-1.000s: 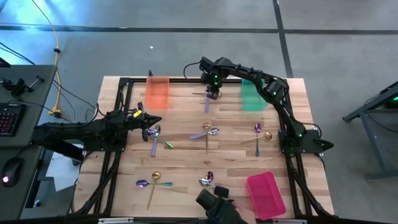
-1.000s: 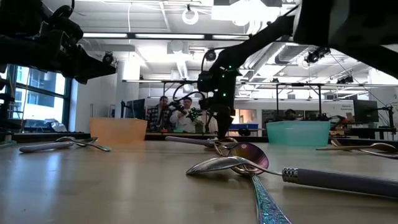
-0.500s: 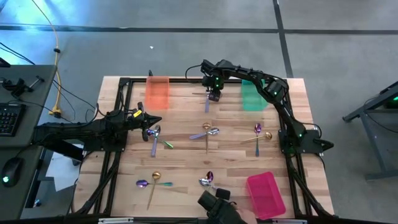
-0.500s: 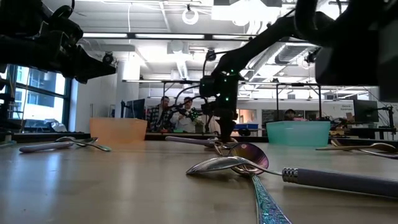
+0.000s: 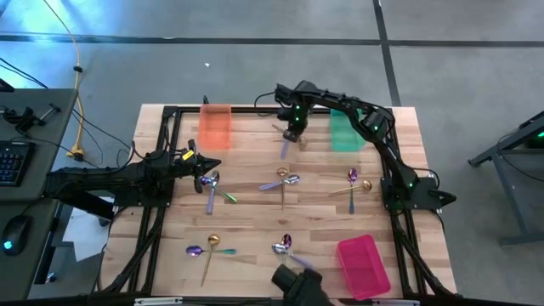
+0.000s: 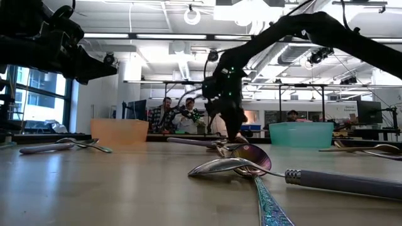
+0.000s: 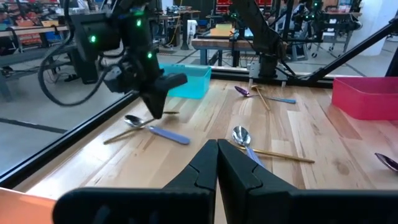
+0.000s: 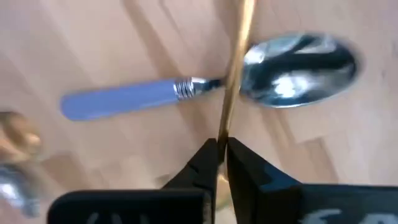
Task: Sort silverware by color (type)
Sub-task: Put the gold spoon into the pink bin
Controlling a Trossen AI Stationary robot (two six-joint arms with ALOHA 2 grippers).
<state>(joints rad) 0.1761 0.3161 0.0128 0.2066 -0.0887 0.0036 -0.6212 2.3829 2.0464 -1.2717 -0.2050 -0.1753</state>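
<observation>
A: Start on the left. The left claw (image 5: 206,163) waits over the left half of the table (image 5: 255,255), its fingers pressed flat together on nothing, a lavender-handled spoon (image 5: 210,192) lying just below it.

B: And the working arm?

A: The right claw (image 5: 291,133) is down at the far edge of the table, between the orange tray (image 5: 215,126) and the green tray (image 5: 344,130). It has pinched tight on the thin handle of a gold spoon (image 8: 235,68).

B: What would make this lift go well?

A: I'd raise it straight and slowly. That gold handle crosses the neck of another lavender-handled spoon (image 8: 124,99), so a sideways drag would likely shove it. The grip is narrow; a swing could let the spoon pivot.

B: Which view tells you that?

A: The right wrist view best shows the crossing and the pinch. The high view adds what that one lacks: the other spoons scattered in crossed pairs and the pink tray (image 5: 363,265) at the near right. The low view only shows the claw's tip down at table level.
</observation>
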